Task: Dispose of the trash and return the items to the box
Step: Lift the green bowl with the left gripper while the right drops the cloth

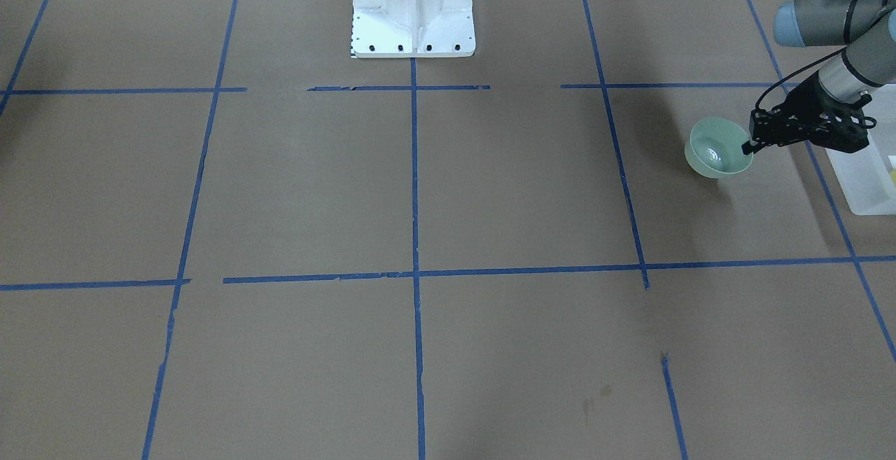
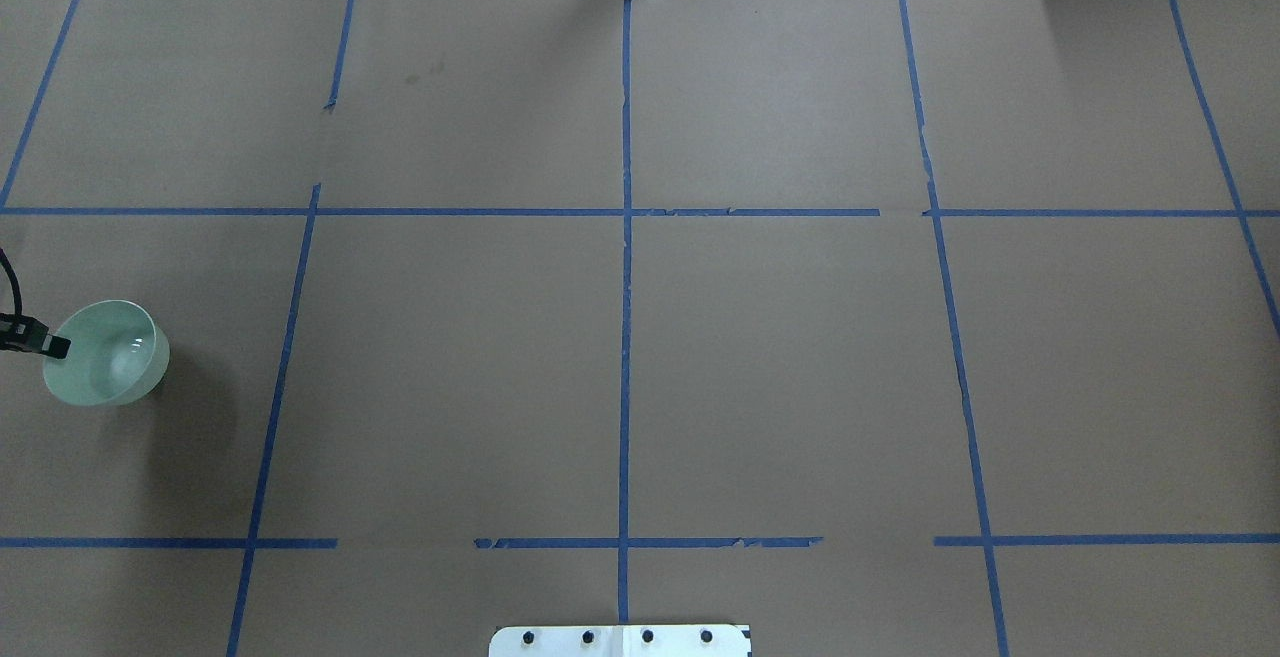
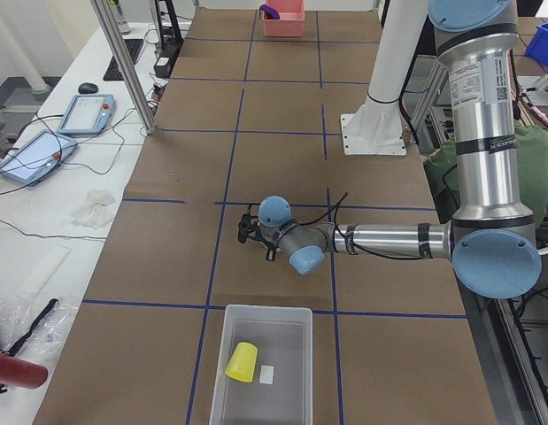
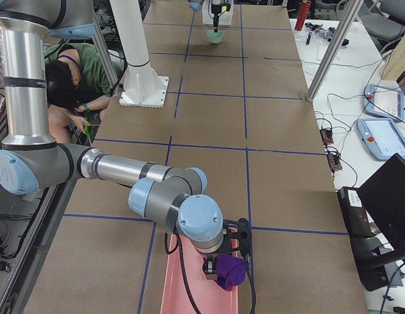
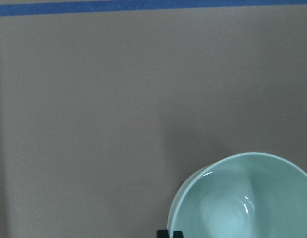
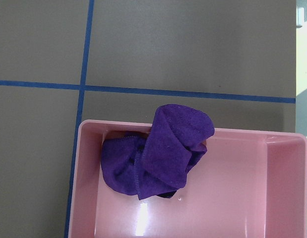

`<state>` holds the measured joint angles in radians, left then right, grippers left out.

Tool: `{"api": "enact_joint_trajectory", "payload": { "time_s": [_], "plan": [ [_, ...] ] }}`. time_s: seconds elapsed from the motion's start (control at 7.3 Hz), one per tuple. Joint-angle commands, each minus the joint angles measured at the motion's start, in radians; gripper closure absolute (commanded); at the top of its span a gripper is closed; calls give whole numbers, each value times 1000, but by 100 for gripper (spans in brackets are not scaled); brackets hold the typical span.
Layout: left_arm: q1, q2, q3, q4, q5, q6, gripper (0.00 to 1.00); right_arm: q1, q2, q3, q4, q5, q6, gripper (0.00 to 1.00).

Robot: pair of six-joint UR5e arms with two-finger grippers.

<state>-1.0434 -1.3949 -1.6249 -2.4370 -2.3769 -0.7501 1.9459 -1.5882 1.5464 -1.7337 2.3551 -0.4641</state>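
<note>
The pale-green bowl [image 1: 715, 148] hangs tilted just above the brown table, left of the box in the front-facing view. My left gripper [image 1: 752, 143] is shut on its rim; the overhead view shows one finger [image 2: 52, 345] on the rim of the bowl [image 2: 108, 355], and the left wrist view shows the bowl [image 5: 242, 203] from above. The translucent box [image 3: 265, 312] holds the yellow cup [image 3: 242, 361] and a small white label. My right gripper [image 4: 228, 261] hovers over a pink bin [image 6: 232, 198] with a purple cloth [image 6: 160, 151]. That gripper is open.
The white robot base [image 1: 413, 8] stands at the table's middle rear edge. Blue tape lines divide the brown table. A person sits bent over beside the table in the exterior right view [image 4: 68, 85]. Tablets and cables lie on a side bench [image 3: 52, 133].
</note>
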Motion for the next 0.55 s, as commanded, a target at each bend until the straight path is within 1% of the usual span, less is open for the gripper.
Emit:
{"api": "enact_joint_trajectory", "payload": {
  "time_s": [0.0, 0.27, 0.41],
  "plan": [
    [-82, 5, -54, 57, -53, 49, 100, -1, -6, 30, 0, 1, 12, 0],
    [-221, 2, -114, 261, -65, 301, 100, -2, -6, 47, 0, 3, 19, 0],
    [-322, 2, -116, 335, -65, 433, 100, -7, -7, 60, 2, 3, 50, 0]
  ]
}}
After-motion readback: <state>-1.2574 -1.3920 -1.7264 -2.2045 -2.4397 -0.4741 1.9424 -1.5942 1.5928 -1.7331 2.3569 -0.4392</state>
